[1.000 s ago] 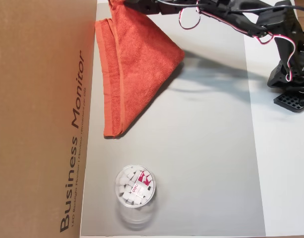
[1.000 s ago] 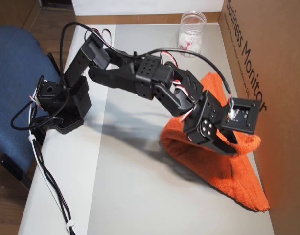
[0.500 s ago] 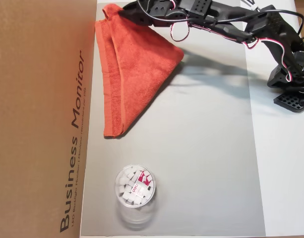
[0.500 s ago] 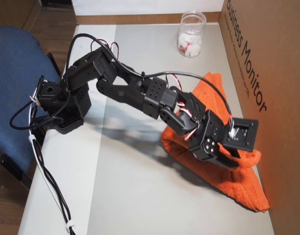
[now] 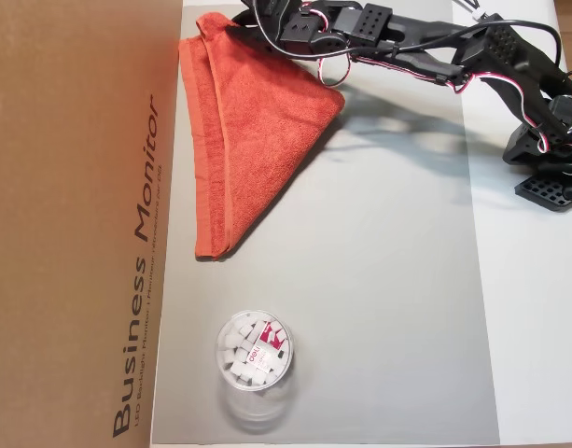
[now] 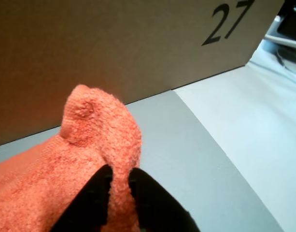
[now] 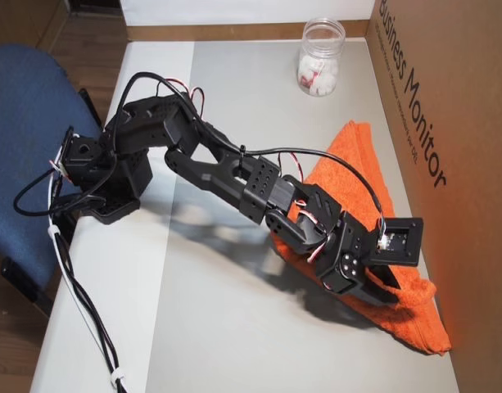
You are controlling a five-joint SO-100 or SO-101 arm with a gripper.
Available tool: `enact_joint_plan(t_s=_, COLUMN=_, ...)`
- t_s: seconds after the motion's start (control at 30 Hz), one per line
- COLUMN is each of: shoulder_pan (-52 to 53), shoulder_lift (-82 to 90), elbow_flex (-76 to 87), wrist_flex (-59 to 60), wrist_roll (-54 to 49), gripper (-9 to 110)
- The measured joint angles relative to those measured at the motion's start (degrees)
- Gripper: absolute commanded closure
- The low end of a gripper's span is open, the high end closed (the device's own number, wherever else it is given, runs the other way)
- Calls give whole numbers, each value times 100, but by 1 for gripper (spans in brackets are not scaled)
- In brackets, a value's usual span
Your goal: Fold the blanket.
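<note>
The blanket [image 5: 258,131] is an orange-red terry towel lying doubled into a rough triangle at the far left of the grey mat [image 5: 360,280], against the cardboard box. My gripper [image 5: 244,26] is at the blanket's top corner. In the wrist view the two black fingers [image 6: 97,195] are shut on a raised fold of the blanket [image 6: 90,130], with the gripper [image 6: 118,176] well above the mat. In another overhead view the gripper [image 7: 395,286] sits over the blanket [image 7: 414,323] near the box.
A large cardboard box [image 5: 80,205] marked "Business Monitor" walls the mat's left side in an overhead view. A clear jar [image 5: 255,353] of white pieces stands on the mat below the blanket. The arm's base [image 7: 103,176] stands by a blue chair [image 7: 29,139].
</note>
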Motion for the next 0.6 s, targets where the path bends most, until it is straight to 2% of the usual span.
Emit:
enact_joint_plan(t_s=0.2, shoulder_pan=53, shoulder_lift=-229, elbow_flex=0, wrist_flex=-246, wrist_roll=-334, gripper=101)
enact_joint_plan(t_s=0.47, shoulder_pan=79, shoulder_lift=-237, elbow_flex=0, wrist_flex=-272, wrist_roll=-334, gripper=81)
enact_joint_plan(t_s=0.6, shoulder_pan=97, shoulder_lift=-237, elbow_flex=0, wrist_flex=-272, wrist_roll=-334, gripper=82)
